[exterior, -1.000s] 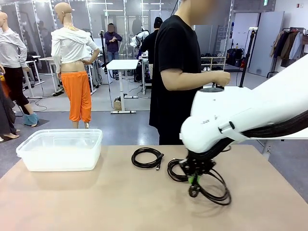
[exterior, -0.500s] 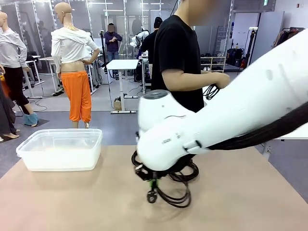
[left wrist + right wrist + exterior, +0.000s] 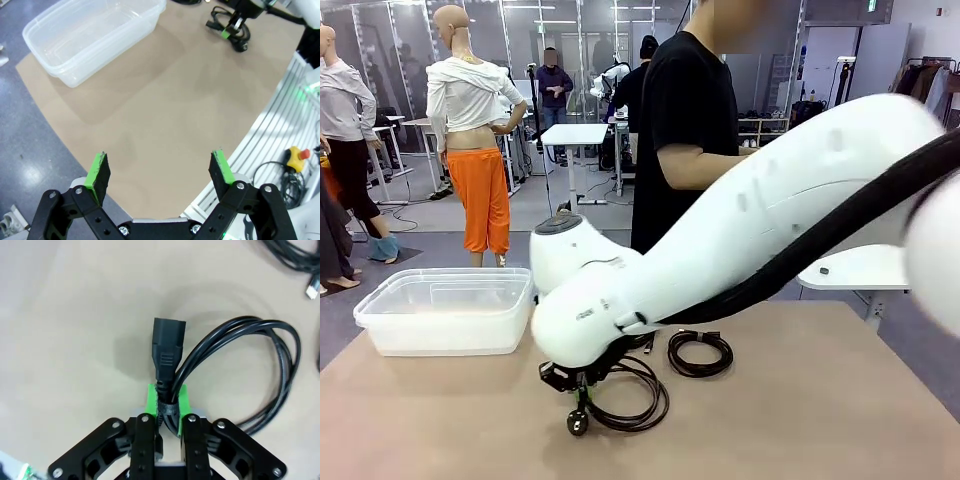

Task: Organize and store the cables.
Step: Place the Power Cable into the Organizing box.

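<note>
The right fingers (image 3: 183, 399) are clenched on a black cable (image 3: 169, 352) just below its chunky plug. The plug sticks straight out past the fingertips, and the cable's loops swing out to one side of them, low over the worktop (image 3: 440, 420); whether they touch it I cannot tell. Farther out from those fingers lies the pale plug end (image 3: 312, 288) of another cord. A second coil (image 3: 674, 356) lies flat on the worktop, a little beyond and to the side. The left fingers (image 3: 97, 172) stand wide apart, grasping nothing, raised above one edge of the worktop. Well ahead of them a clear plastic tub (image 3: 105, 62) sits near the far corner. The worktop is plain, matte and tan. A person in a black T-shirt (image 3: 685, 130) stands at its far side. Behind lie a grey floor, white desks and glass partitions.
</note>
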You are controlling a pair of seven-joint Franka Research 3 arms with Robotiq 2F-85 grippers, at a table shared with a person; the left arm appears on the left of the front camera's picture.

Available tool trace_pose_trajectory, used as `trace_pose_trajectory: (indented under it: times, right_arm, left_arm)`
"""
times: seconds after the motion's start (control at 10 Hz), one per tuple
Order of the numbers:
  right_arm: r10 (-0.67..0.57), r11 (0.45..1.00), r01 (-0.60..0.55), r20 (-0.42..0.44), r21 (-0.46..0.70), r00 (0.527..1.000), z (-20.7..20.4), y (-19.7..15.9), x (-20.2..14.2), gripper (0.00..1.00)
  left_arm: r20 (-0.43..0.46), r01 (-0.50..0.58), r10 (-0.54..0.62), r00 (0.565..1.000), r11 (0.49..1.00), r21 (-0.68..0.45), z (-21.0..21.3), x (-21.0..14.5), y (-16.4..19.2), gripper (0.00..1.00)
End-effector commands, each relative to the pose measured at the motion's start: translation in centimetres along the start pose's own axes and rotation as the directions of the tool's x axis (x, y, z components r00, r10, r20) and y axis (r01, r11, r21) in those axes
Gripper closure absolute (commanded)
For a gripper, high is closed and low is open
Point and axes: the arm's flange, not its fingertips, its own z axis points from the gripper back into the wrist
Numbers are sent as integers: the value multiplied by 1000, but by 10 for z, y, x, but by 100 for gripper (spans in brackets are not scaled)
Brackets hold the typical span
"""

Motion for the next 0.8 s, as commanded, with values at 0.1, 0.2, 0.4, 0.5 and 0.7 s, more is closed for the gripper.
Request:
trace_pose_trajectory:
  times: [0.1, 0.2, 0.4, 0.5, 0.7]
  right_arm:
    - [-28, 999, 27, -35, -35, 999, 1, 26, 11, 81]
    - [-38, 999, 37, -41, -20, 998, 4, 24, 6, 62]
    - [-58, 998, 58, -25, -6, 998, 23, 16, -5, 26]
    - [-60, 998, 60, -18, -1, 998, 33, 9, -8, 9]
    - [19, 998, -21, 27, 65, 999, 59, -23, -13, 0]
  left_arm:
    - [0, 15, -15, 1000, 1000, -11, 2, -2, 0, 0]
    - [0, 15, -15, 1000, 1000, -11, 2, -2, 0, 0]
    - [0, 15, -15, 1000, 1000, -11, 2, -2, 0, 0]
    - [0, 15, -15, 1000, 1000, -11, 2, -2, 0, 0]
    - [0, 15, -15, 1000, 1000, -11, 2, -2, 0, 0]
